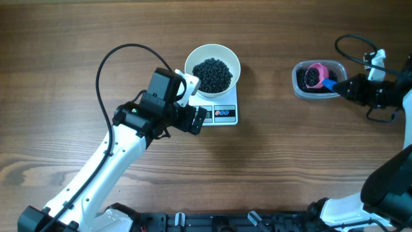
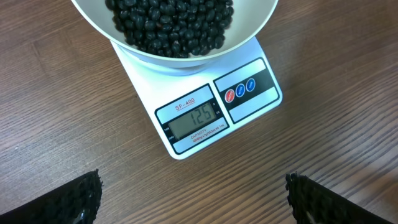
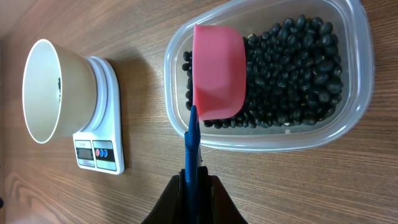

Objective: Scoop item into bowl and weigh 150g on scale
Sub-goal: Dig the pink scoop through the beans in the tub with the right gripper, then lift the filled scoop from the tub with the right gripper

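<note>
**On the Scale: Bowl Short of Target, Scoop at the Tub**

On the near side of the tabletop [image 1: 270, 180], the left tool [image 2: 196, 205] hovers with its jaws spread wide, holding nothing. It points down at the scale [image 2: 149, 78], which lies just beyond the fingertips. The display [image 2: 194, 117] appears to read 125, so the load is judged short of the target.

Beyond the display, the bowl [image 2: 249, 25] sits on the scale platform. The item [image 2: 168, 25], a heap of small black beans, covers the bottom of the bowl.

Well apart to the right, the right tool [image 3: 195, 199] is pressed together on the blue handle [image 3: 193, 143] of the pink scoop [image 3: 217, 68]. The scoop cup sits inside the clear tub [image 3: 348, 118], over the stock of beans [image 3: 292, 68]. The overhead view shows dark contents in the cup; the amount cannot be told.

Fault conditions from this point:

1. Overshoot. Only a small remainder is needed. Tipping a full cup at once would likely carry the reading past the target.
2. Spillage. The path from tub to bowl crosses open tabletop. A tilted or jolted cup would shed round beans, which roll.
3. Handle slip. The handle is thin and may pivot between the fingers under load.
4. False reading. Contact of the scoop with the bowl rim, or of the left tool with the scale, would disturb the display or shift the bowl.
</note>
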You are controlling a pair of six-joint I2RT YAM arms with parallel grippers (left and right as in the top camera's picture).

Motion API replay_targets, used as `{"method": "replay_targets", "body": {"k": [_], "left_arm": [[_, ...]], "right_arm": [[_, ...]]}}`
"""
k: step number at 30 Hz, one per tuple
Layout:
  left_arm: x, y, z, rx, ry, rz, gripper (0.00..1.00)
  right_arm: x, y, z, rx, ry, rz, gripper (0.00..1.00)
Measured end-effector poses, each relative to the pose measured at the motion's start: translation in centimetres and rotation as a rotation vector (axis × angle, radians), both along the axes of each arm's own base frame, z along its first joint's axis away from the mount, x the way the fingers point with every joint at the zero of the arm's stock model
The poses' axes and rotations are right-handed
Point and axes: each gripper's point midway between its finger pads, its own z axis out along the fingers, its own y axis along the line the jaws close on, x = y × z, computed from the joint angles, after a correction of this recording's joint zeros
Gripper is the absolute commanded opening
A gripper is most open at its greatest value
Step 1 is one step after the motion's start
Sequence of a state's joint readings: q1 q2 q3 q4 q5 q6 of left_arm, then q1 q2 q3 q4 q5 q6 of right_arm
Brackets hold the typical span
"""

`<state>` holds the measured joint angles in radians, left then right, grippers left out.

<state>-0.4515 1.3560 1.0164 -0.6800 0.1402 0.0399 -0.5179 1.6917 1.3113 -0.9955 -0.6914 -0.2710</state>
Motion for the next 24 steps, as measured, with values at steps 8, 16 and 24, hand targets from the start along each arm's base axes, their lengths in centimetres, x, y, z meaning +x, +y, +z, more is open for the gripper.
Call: {"method": "replay_targets", "body": {"k": [8, 16, 24], "left_arm": [[0.0, 0.0, 0.0, 0.000, 0.000, 0.000, 1.00], [0.0, 0.0, 0.0, 0.000, 0.000, 0.000, 1.00], [0.0, 0.0, 0.0, 0.000, 0.000, 0.000, 1.00]], "right_arm": [[-0.2, 0.4, 0.2, 0.036, 0.007, -0.007, 0.04], [-0.3, -0.2, 0.8, 0.123, 0.032, -0.098, 0.04], [-0.6, -1.6, 2.4, 0.265, -0.009, -0.181, 0.04]]}}
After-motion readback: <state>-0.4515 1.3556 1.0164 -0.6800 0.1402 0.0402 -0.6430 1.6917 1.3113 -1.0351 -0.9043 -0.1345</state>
